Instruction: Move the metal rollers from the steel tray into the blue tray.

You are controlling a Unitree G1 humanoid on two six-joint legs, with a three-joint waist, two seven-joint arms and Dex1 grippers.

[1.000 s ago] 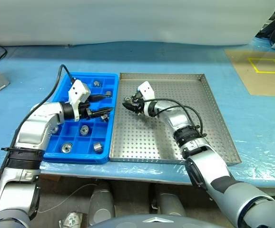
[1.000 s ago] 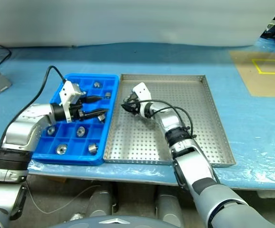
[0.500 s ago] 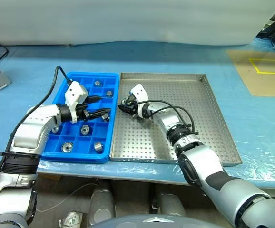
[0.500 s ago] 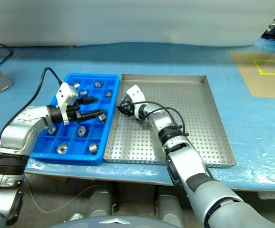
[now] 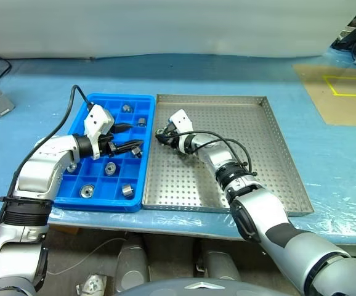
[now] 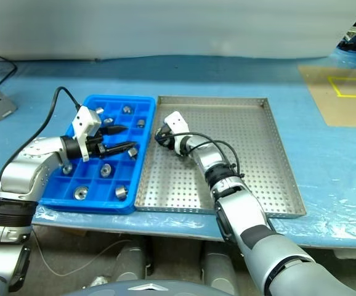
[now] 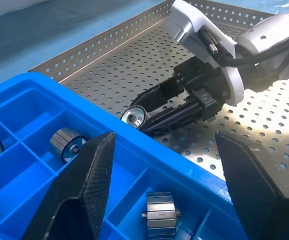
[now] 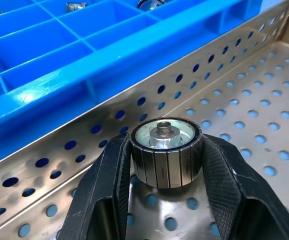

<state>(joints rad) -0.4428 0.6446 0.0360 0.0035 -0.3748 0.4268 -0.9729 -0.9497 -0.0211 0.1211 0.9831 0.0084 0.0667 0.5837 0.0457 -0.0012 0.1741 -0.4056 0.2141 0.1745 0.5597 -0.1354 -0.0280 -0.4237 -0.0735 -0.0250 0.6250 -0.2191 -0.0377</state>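
My right end effector is clamped on one metal roller, its two ribbed fingers pressed against the roller's sides. I see that roller held at the left side of the steel tray, right beside the perforated wall that borders the blue tray. From the left wrist view the same roller shows shiny-faced at the tips of the right fingers, just past the blue tray's edge.

My left end effector has its fingers spread apart with nothing between them, and it hovers over the blue tray's middle compartments, pointing toward the steel tray.

I count several metal rollers already sitting in separate compartments of the blue tray. Both trays rest side by side, touching, on the blue-covered worktop.
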